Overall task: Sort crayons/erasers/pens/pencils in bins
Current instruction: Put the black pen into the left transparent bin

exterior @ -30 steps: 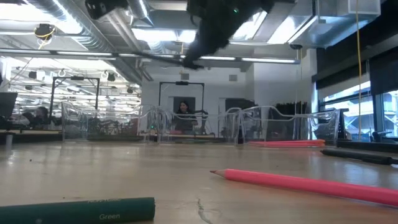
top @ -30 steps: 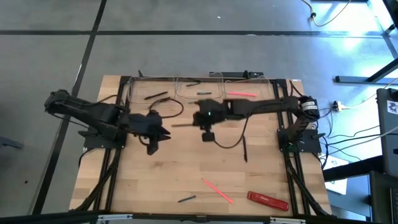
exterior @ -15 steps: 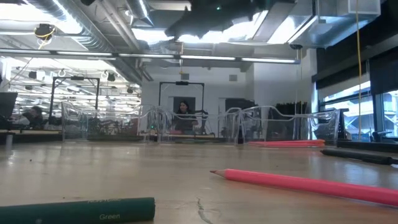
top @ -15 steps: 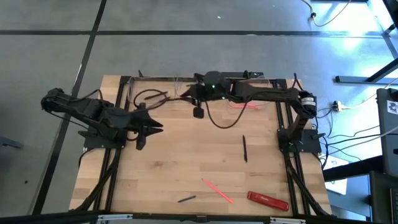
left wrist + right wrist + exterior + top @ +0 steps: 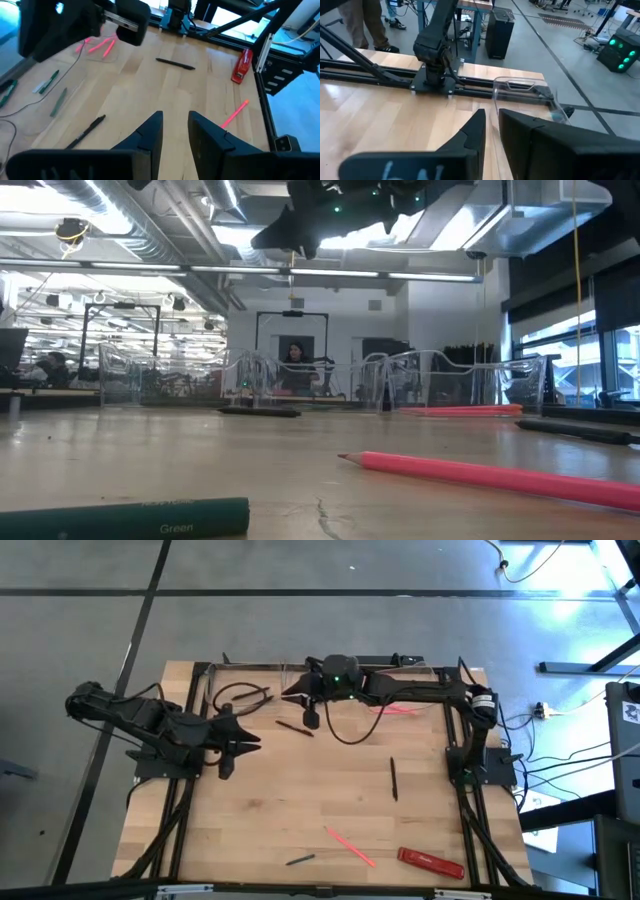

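My right gripper (image 5: 290,695) hovers high over the far edge, above the clear bins (image 5: 310,680), with a narrow gap between its fingers (image 5: 491,132) and nothing in it. Below it a black pen lies flat on the table just in front of the bins. My left gripper (image 5: 245,740) waits open at the left, above the table (image 5: 175,135). The left bin (image 5: 235,692) holds dark sticks, the middle bin grey-green ones (image 5: 50,85) and the right bin pink ones (image 5: 395,708). Loose on the table are another black pen (image 5: 394,778), a pink pencil (image 5: 350,846) and a green crayon (image 5: 300,860).
A wide red bar (image 5: 430,862) lies near the front right corner. Black frame rails (image 5: 190,800) run along the table's left, right and far sides. The wood between the two arms' bases is bare apart from the loose sticks. A person sits in the room behind the table (image 5: 296,360).
My right gripper has gone from the table's middle toward the far edge and up, tipping closer to level, with the black pen. That pen now lies on the table in front of the bins, out of the fingers. My left gripper drew back a little toward the left edge.
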Action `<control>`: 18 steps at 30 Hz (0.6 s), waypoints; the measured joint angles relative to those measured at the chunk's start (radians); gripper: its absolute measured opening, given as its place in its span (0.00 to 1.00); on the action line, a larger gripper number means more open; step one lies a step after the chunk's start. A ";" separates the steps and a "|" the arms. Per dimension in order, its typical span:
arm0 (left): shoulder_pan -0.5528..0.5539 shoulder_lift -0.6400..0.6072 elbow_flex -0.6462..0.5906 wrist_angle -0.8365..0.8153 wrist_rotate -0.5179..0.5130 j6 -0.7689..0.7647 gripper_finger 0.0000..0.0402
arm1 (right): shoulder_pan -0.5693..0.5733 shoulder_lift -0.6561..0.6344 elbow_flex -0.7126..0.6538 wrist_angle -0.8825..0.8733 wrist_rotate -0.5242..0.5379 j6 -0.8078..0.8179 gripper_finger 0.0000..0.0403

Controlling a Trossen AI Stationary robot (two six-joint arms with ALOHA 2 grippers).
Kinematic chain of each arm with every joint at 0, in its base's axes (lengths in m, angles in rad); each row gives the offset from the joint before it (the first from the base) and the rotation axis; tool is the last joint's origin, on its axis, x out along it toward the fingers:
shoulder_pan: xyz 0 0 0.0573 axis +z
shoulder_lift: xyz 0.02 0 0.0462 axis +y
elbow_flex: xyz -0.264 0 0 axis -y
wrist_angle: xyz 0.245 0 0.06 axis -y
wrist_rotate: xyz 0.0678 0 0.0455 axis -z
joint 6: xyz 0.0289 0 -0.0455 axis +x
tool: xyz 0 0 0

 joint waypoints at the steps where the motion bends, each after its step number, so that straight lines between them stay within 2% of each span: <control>1: 0.000 0.000 0.000 0.000 -0.003 -0.001 0.21 | 0.000 -0.001 0.000 -0.007 -0.001 0.000 0.14; 5: 0.000 0.005 0.000 0.002 -0.029 0.002 0.21 | 0.000 -0.032 -0.001 -0.122 0.000 0.000 0.14; 9: 0.003 0.021 0.000 0.003 -0.086 0.052 0.21 | 0.003 -0.113 -0.001 -0.270 0.003 0.000 0.14; 12: 0.033 0.052 0.000 0.003 -0.091 0.107 0.21 | 0.008 -0.183 -0.001 -0.359 0.003 0.002 0.14; 15: 0.081 0.102 0.000 0.002 -0.051 0.170 0.21 | 0.017 -0.253 -0.001 -0.436 0.003 0.002 0.14; 18: 0.146 0.168 0.000 0.002 0.034 0.242 0.21 | 0.028 -0.313 -0.001 -0.504 0.003 0.003 0.14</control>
